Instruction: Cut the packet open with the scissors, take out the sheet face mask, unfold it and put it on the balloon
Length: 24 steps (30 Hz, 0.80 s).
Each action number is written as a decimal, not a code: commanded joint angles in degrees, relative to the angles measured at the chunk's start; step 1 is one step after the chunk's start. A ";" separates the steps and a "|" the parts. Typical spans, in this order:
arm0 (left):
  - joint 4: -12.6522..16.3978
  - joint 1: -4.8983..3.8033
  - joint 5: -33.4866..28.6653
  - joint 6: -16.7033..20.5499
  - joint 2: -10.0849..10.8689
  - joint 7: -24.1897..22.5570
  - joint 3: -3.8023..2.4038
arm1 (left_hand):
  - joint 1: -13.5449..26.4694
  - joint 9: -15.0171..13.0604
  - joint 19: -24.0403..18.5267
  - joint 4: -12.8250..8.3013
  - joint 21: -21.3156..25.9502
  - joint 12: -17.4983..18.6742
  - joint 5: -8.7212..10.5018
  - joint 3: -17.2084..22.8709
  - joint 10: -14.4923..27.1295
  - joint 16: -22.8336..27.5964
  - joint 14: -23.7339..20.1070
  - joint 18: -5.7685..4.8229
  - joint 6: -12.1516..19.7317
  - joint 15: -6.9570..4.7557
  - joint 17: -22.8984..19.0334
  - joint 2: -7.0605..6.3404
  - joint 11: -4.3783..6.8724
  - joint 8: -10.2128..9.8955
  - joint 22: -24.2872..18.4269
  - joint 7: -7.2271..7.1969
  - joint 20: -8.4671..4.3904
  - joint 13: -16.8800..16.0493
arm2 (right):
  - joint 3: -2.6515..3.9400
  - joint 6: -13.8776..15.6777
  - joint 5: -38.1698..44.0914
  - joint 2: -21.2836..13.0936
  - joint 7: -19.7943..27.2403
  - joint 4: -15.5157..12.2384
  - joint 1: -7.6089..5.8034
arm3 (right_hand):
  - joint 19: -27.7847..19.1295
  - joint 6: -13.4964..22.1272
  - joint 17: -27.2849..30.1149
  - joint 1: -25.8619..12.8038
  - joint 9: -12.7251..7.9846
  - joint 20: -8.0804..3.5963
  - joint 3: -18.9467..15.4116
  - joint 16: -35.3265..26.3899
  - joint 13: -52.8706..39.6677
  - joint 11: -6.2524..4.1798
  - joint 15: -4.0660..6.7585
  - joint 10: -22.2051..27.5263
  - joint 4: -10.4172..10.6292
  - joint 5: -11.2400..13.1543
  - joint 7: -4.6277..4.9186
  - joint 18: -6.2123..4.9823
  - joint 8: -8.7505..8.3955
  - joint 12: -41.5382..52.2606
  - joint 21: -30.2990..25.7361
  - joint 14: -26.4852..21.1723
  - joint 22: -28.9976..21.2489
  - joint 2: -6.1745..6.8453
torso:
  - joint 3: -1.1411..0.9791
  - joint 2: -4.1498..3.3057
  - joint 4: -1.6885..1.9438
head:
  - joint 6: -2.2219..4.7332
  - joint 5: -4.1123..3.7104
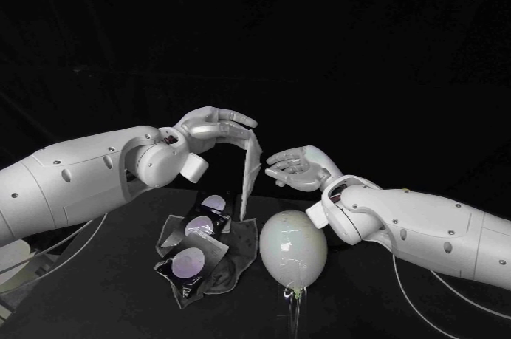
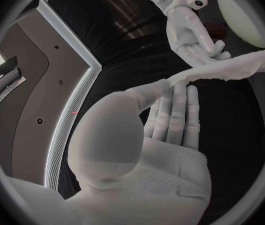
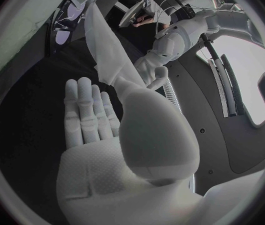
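One balloon rests on the tabletop nearest us, the opened packet just beside it. Beyond, the right hand reaches toward the hanging sheet face mask, not yet gripping it. Farthest, the left hand pinches its upper edge.

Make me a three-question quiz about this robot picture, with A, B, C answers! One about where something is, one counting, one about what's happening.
1. Where is the balloon?
A) on the table beside the packet
B) in a robot hand
C) on top of an arm

2. How many balloons are there?
A) one
B) three
C) five

3. The sheet face mask is...
A) lying on the balloon
B) hanging from the left robot hand
C) tucked inside the packet

Answers: 1 A, the balloon lies on the table next to the packet. 2 A, just one is there. 3 B, the mask dangles from the fingers.
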State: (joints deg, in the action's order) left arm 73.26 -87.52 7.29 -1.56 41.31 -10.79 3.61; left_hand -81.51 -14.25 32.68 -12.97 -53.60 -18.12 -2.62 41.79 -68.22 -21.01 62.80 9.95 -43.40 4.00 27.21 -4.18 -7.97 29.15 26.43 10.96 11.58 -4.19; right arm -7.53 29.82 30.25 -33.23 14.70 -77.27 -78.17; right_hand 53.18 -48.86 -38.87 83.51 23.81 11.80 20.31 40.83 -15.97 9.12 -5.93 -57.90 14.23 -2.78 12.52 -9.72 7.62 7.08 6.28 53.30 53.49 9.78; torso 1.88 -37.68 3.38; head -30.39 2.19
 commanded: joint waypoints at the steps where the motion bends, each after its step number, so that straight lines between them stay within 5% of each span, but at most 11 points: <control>1: 0.27 -0.13 0.32 -1.07 -0.10 -0.35 -0.09 | -0.60 0.05 0.41 0.07 -0.27 -0.13 -0.17 -0.39 -1.68 -0.25 0.89 0.57 -0.40 -0.65 0.09 0.04 1.39 -0.27 0.09 0.15 0.02 -0.10 | 0.05 -2.80 0.95 0.61 -0.68 0.55 -0.06 | -0.12 0.03 0.10 -0.71 -0.09 0.25 -0.54 -0.02 0.20 0.20 -0.03 0.15 -0.06 0.01 0.34 -0.44 -0.22 -0.25 -0.45 -0.20 -0.22 -0.34 | 0.03 -0.01 0.03 | 0.08 -0.08; 24: 1.53 -0.12 0.34 -1.34 0.02 -0.34 -0.10 | -0.63 0.11 0.40 0.07 -0.45 -0.02 -0.17 -0.39 -1.77 -0.31 0.88 0.56 -0.48 -0.67 0.22 -0.01 1.39 -0.28 0.18 0.15 -0.05 -0.09 | 0.04 -1.77 4.34 3.34 -3.86 3.15 -0.08 | 2.41 -1.50 0.22 -1.77 -0.61 -0.05 -3.71 2.67 1.81 -0.50 0.62 -4.19 0.83 0.02 0.16 -0.74 -0.38 2.49 -0.59 1.47 -2.12 -1.50 | 0.03 -0.02 -0.02 | -0.17 -0.01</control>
State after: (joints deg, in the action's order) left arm 74.55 -87.52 7.58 -1.96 41.35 -10.72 3.60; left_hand -81.42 -14.19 32.68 -12.97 -53.84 -17.88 -2.60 41.79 -68.32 -21.01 63.00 9.79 -43.62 4.00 27.36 -4.26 -7.87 29.15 26.60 11.16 11.58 -4.19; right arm -7.54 28.03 33.05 -30.04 11.48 -74.21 -78.20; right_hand 55.16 -49.87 -38.55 81.86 23.24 11.73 16.90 43.19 -14.21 8.70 -5.29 -61.66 15.11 -2.78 12.56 -9.28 7.40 9.29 5.77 54.39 51.41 8.88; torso 1.90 -37.69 3.39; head -30.49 2.14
